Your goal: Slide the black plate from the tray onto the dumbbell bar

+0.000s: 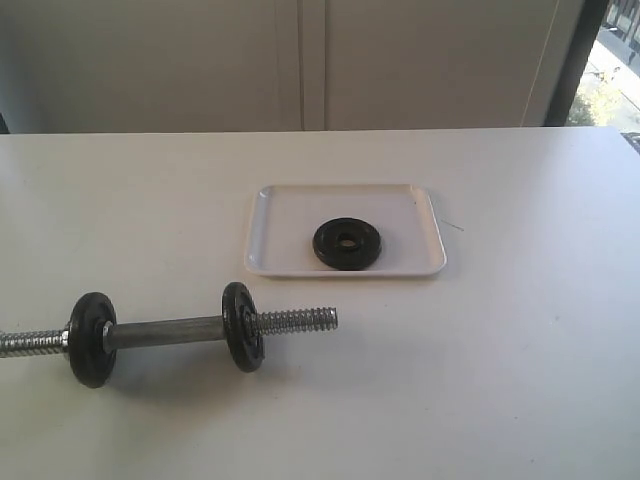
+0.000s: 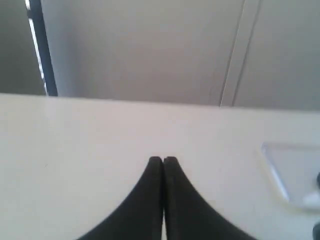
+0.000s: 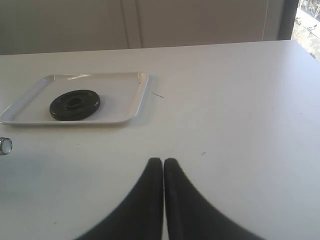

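Dumbbell bar (image 1: 165, 331) lies nearest the lens, two discs (image 1: 92, 339) mounted, its free threaded end (image 1: 298, 320) aimed at three o'clock. At twelve o'clock from that end, the black plate (image 1: 328, 244) rests flat in the tray (image 1: 410, 215). The left gripper (image 2: 162, 160) and right gripper (image 3: 163, 161) are clenched, empty. Best approach, likely: open wide, pinch the rim, stand the plate upright, match hole to thread.

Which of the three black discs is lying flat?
The black plate in the tray, hole facing up. The left-hand plate and right-hand plate stand on edge, threaded on the dumbbell bar.
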Controlling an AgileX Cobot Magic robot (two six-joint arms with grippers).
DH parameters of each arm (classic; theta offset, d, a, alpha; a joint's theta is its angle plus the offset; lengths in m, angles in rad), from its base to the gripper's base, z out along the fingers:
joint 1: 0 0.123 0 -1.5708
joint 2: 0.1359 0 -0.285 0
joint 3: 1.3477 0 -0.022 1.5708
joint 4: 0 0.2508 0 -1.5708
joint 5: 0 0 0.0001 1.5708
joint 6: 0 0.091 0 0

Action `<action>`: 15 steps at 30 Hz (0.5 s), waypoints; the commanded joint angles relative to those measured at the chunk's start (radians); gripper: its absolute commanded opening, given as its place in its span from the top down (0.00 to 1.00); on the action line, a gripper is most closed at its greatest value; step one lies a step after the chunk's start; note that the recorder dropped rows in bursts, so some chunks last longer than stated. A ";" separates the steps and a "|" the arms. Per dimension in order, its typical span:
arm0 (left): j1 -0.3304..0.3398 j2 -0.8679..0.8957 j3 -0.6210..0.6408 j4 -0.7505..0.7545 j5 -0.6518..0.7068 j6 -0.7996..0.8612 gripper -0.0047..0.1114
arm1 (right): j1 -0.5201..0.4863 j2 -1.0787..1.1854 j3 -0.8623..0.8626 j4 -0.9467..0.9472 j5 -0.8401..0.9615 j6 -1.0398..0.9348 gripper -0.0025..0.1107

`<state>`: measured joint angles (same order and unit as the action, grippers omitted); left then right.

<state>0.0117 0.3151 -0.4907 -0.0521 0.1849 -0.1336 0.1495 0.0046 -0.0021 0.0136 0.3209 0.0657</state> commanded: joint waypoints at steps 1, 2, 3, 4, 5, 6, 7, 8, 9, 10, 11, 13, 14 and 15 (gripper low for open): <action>-0.003 0.204 -0.136 -0.002 0.257 0.152 0.96 | 0.003 -0.005 0.002 -0.006 -0.008 -0.001 0.97; -0.003 0.253 -0.160 -0.002 0.289 0.167 0.96 | 0.003 -0.005 0.002 -0.006 -0.008 -0.001 0.97; -0.005 0.304 -0.194 -0.010 0.330 0.185 0.96 | 0.003 -0.005 0.002 -0.006 -0.008 -0.001 0.97; -0.012 0.353 -0.216 -0.020 0.355 0.208 0.96 | 0.003 -0.005 0.002 -0.006 -0.008 -0.001 0.97; -0.023 0.402 -0.252 -0.041 0.391 0.244 0.96 | 0.003 -0.005 0.002 -0.006 -0.008 -0.001 0.97; -0.040 0.453 -0.281 -0.068 0.432 0.299 0.96 | 0.003 -0.005 0.002 -0.006 -0.008 -0.001 0.97; -0.057 0.495 -0.306 -0.091 0.479 0.355 0.96 | 0.003 -0.005 0.002 -0.006 -0.008 -0.001 0.97; -0.085 0.546 -0.337 -0.119 0.533 0.423 0.96 | 0.003 -0.005 0.002 -0.006 -0.008 -0.001 0.97; -0.117 0.595 -0.364 -0.134 0.578 0.477 0.96 | 0.003 -0.005 0.002 -0.006 -0.008 -0.001 0.97; -0.151 0.630 -0.383 -0.136 0.605 0.506 0.96 | 0.003 -0.005 0.002 -0.006 -0.008 -0.001 0.97; -0.185 0.670 -0.405 -0.134 0.634 0.531 0.96 | 0.003 -0.005 0.002 -0.006 -0.008 -0.001 0.97; -0.240 0.741 -0.442 -0.103 0.682 0.540 0.96 | 0.003 -0.005 0.002 -0.006 -0.008 -0.001 0.97; -0.267 0.772 -0.461 -0.085 0.707 0.540 0.96 | 0.003 -0.005 0.002 -0.006 -0.008 -0.001 0.97; -0.292 0.802 -0.478 -0.072 0.729 0.540 0.96 | 0.003 -0.005 0.002 -0.006 -0.008 -0.001 0.97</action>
<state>-0.2157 1.0421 -0.9238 -0.1476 0.8276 0.3809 0.1495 0.0046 -0.0021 0.0136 0.3209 0.0657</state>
